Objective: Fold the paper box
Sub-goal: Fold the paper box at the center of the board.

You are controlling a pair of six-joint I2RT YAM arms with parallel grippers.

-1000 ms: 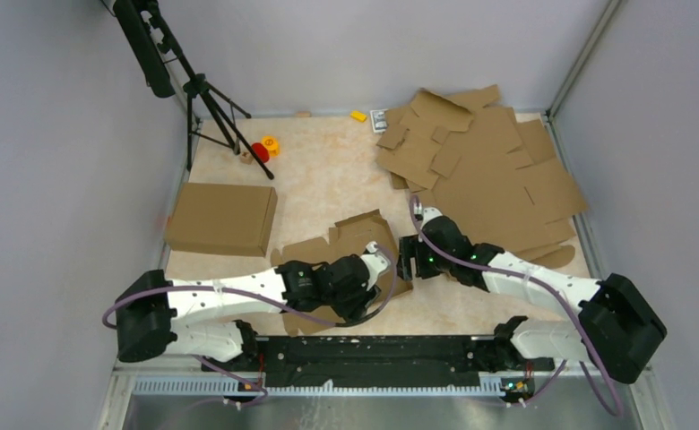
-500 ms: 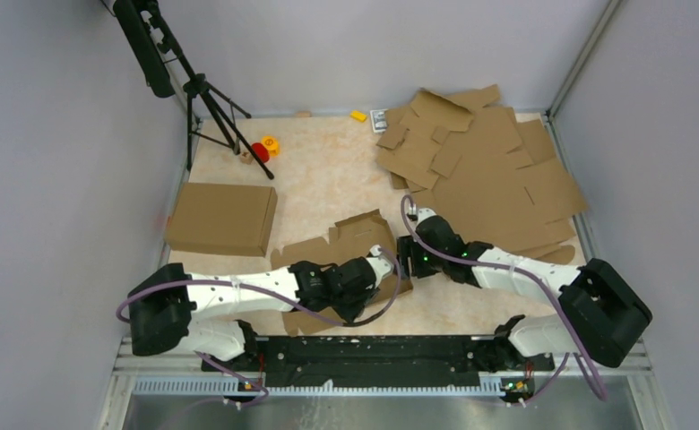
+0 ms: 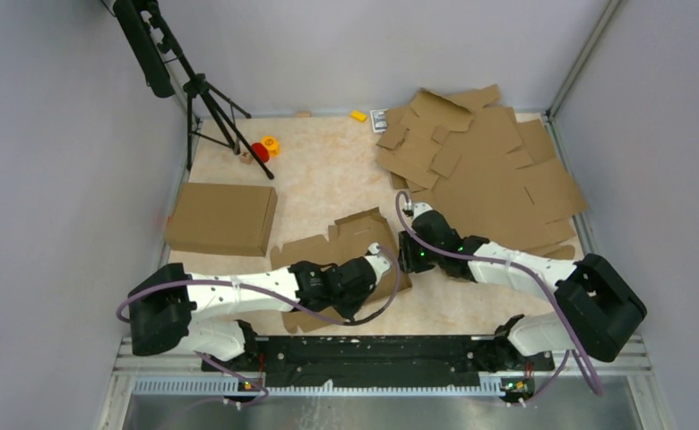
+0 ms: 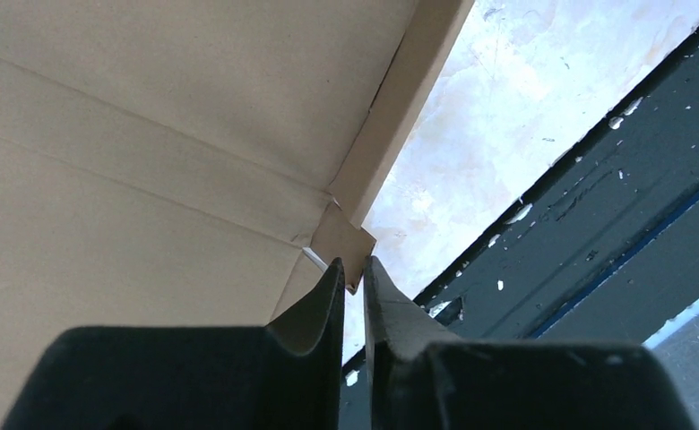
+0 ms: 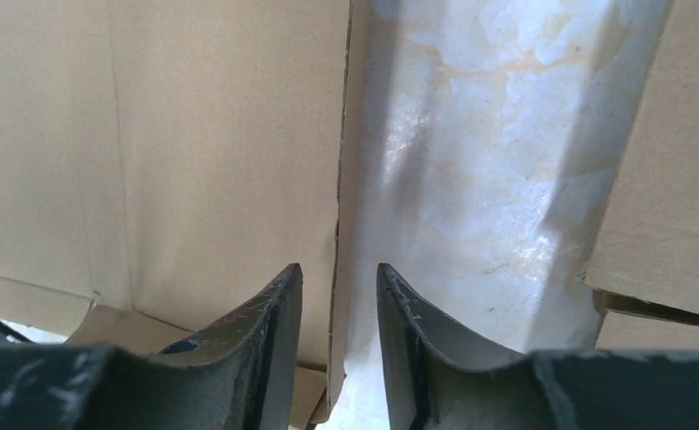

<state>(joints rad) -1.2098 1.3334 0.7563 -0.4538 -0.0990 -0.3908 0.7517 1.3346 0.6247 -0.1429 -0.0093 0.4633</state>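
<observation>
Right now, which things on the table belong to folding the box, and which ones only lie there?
Part of the job:
- paper box, partly folded
- left gripper, pinching its corner
- right gripper, astride its edge

Just lying about:
- closed cardboard box
- pile of flat blanks
- tripod
- red piece
- yellow block

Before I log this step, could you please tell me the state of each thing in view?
paper box: partly folded, one wall raised.
left end effector: shut on the paper box's corner.
right end effector: open, straddling its edge.
other box: fully folded, closed.
spare sheets: flat, piled.
</observation>
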